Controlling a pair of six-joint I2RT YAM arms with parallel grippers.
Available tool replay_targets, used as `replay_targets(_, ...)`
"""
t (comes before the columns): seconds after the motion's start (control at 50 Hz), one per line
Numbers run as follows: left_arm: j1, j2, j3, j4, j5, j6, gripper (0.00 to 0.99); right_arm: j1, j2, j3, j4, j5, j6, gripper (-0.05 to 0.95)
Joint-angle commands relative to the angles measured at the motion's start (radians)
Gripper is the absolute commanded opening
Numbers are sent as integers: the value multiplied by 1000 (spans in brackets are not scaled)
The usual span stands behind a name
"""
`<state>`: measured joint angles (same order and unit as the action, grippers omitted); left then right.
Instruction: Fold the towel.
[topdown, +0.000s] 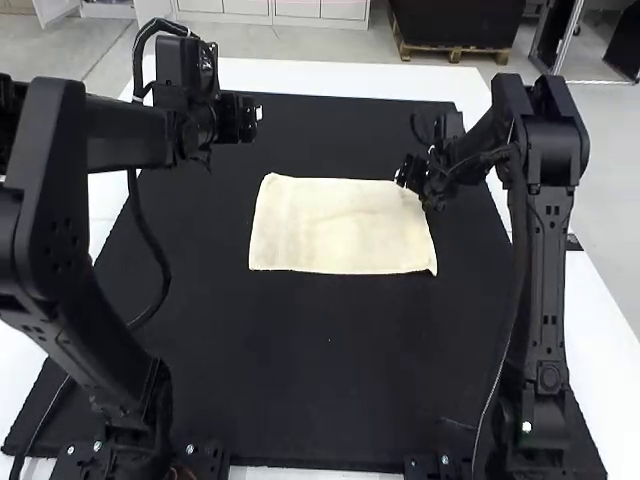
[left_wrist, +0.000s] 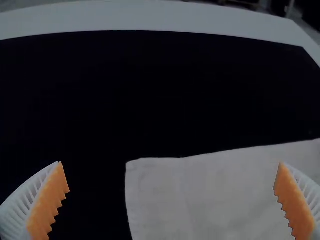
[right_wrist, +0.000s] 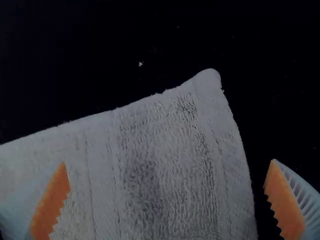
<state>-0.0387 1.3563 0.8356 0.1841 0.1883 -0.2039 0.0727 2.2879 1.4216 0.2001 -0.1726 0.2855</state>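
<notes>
High view: black mat (topdown: 300, 370) beneath towel (topdown: 335, 228)

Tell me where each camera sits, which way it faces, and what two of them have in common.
High view: above and behind the arms, facing forward and down at the towel; left arm and right arm show.
Left wrist view: on the left wrist, facing over the black mat and a towel corner; left gripper, open.
Right wrist view: on the right wrist, facing down at a towel corner; right gripper, open.
Both wrist views share the towel and mat.
</notes>
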Motion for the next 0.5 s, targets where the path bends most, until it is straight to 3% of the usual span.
replay_targets(0.0, 8, 6, 28, 9, 17, -6, 970, -2, 15, 37, -8, -7, 15, 907)
replay_targets(0.2, 8, 6, 22, 5, 22, -5, 970, -5, 38, 51, -14, -8, 27, 890)
replay_targets(0.3, 8, 6, 17, 3, 22, -2, 970, -8, 61, 69, -47, -8, 34, 834)
replay_targets(0.44, 8, 6, 2, 6, 25, 1, 969, -14, 93, 94, -97, -11, 32, 598)
replay_targets(0.48, 8, 6, 0, 6, 30, 3, 970, -14, 99, 97, -108, -11, 30, 470)
